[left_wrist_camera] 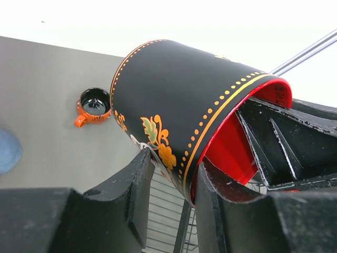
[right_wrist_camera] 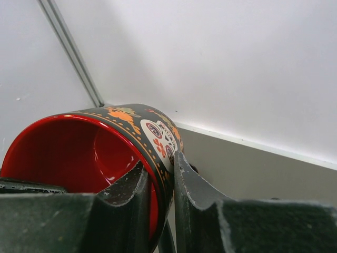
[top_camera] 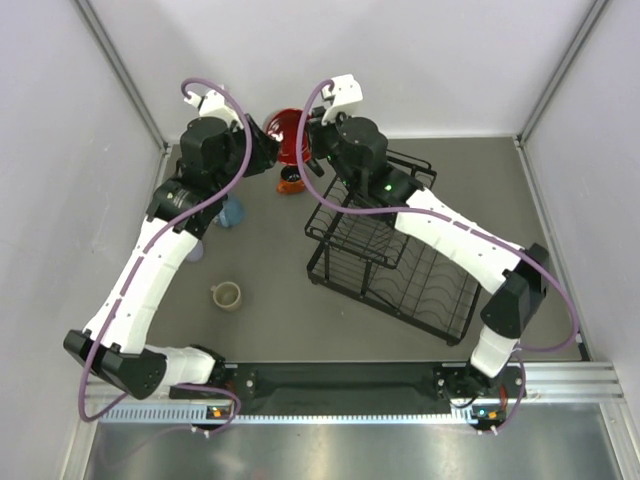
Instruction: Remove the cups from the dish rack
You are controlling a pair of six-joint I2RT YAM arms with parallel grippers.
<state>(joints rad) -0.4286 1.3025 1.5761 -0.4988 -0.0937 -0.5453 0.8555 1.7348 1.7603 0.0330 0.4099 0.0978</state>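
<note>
Cups were nearly all off the dish rack [top_camera: 400, 285] in the overhead view. Its wires showed none. The small beige mug [top_camera: 227, 295] stood toward the near-left part of the table [top_camera: 270, 260], the blue mug [top_camera: 231, 212] sat half under the left arm, and the small orange cup [top_camera: 291, 183] stood near the far edge. Above that cup the large red patterned mug [top_camera: 287, 135] hung tilted in the air between the left gripper [top_camera: 268, 142] and the right gripper [top_camera: 312, 140].

From the left wrist, the left fingers [left_wrist_camera: 138, 190] straddled the mug's wall at the rim, one outside and one inside. They stood apart, and I could not tell whether they pressed it. The right gripper's fingers reached into the red mouth from the other side.

From the right wrist, the right fingers [right_wrist_camera: 131, 195] were clamped on the wall, one on each face.

This read as a hand-over, seemingly of the last cup to leave the rack. The next move would call for one gripper alone to bear the mug while the other backed straight off the rim. The mug would then need turning upright and setting on bare table, clear of the orange cup.
</note>
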